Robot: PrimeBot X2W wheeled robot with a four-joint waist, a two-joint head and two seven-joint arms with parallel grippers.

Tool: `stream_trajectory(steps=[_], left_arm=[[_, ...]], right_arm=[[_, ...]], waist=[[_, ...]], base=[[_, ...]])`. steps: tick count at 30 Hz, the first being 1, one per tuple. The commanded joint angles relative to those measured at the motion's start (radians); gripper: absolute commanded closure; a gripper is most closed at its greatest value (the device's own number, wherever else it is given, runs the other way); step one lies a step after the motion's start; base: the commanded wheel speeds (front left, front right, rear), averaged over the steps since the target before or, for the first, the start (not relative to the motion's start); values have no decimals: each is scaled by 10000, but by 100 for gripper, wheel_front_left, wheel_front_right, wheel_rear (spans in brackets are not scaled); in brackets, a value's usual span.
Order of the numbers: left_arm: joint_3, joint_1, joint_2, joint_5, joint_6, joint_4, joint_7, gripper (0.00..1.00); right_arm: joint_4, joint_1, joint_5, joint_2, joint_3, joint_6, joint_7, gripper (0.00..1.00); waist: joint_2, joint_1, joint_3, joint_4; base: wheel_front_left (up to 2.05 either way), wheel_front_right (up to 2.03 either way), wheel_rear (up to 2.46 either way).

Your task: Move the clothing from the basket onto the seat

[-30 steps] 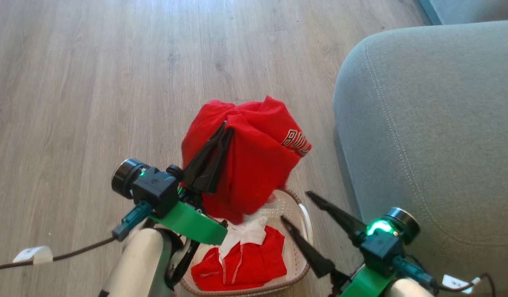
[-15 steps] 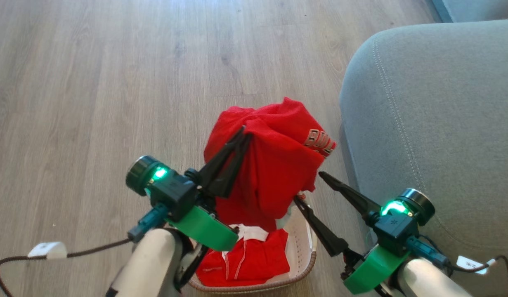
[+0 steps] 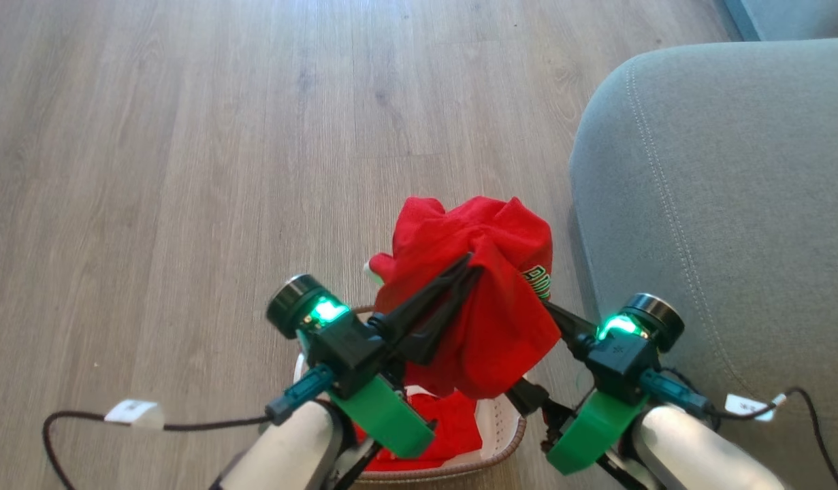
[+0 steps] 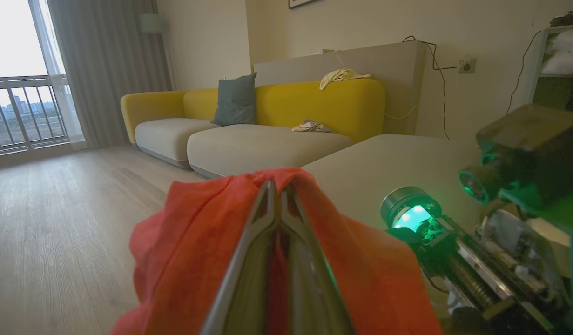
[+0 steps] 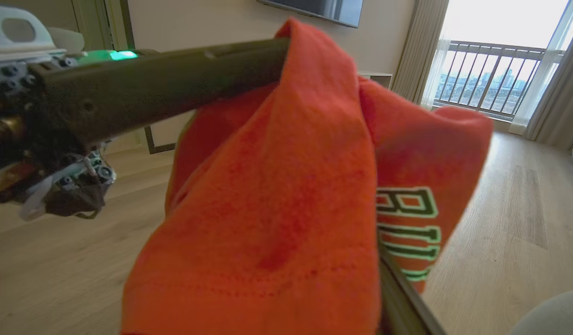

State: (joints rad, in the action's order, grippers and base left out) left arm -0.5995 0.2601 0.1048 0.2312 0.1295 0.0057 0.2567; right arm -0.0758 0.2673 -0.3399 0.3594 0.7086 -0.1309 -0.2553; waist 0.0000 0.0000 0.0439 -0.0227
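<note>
The bright red shirt with green-white lettering (image 3: 490, 327) hangs above the cream perforated plastic basket (image 3: 510, 435), pinched in the left claw (image 3: 470, 262). Over the last second it has swung nearer the grey upholstered seat (image 3: 718, 204) and now drapes against the spread right claw (image 3: 541, 354). The carry looks under way; other red clothing (image 3: 453, 422) is still in the basket.

Left and far, I have bare wood floor (image 3: 187, 170), wide open for either arm. On the right the seat (image 3: 718, 204) walls things off, its rounded corner near the red shirt (image 3: 487, 327). That shirt hangs from the left gripper (image 3: 470, 261) over the basket (image 3: 517, 435), covering most of its mouth. The right gripper (image 3: 560, 318), fingers spread, crowds the narrow gap between shirt and seat. My left arm's cable (image 3: 187, 427) hangs above the near-left floor.
</note>
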Motion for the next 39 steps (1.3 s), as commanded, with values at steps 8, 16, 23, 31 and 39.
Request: stream_trajectory(steps=[8, 16, 23, 31, 39], left_arm=[[-331, 708, 155, 314, 11, -339, 51, 100], [-675, 702, 223, 506, 11, -102, 51, 100], [-697, 654, 218, 569, 11, -6, 51, 100], [-665, 635, 160, 795, 11, 6, 51, 100], [-444, 601, 159, 598, 11, -136, 51, 0]], right_arm=[[-601, 739, 229, -266, 226, 2, -65, 0], [-719, 617, 306, -826, 222, 2, -65, 41], [-448, 418, 516, -1016, -178, 2, -65, 100], [-165, 119, 769, -1286, -784, 2, -65, 100], [-28, -130, 1090, -1622, -1631, 2, -65, 100]], waist=[[0, 0, -75, 123], [0, 0, -163, 208], [0, 0, -217, 236], [0, 0, -243, 250], [0, 0, -217, 242]], base=[[0, 0, 0], [0, 0, 0], [0, 0, 0], [0, 0, 0], [0, 0, 0]])
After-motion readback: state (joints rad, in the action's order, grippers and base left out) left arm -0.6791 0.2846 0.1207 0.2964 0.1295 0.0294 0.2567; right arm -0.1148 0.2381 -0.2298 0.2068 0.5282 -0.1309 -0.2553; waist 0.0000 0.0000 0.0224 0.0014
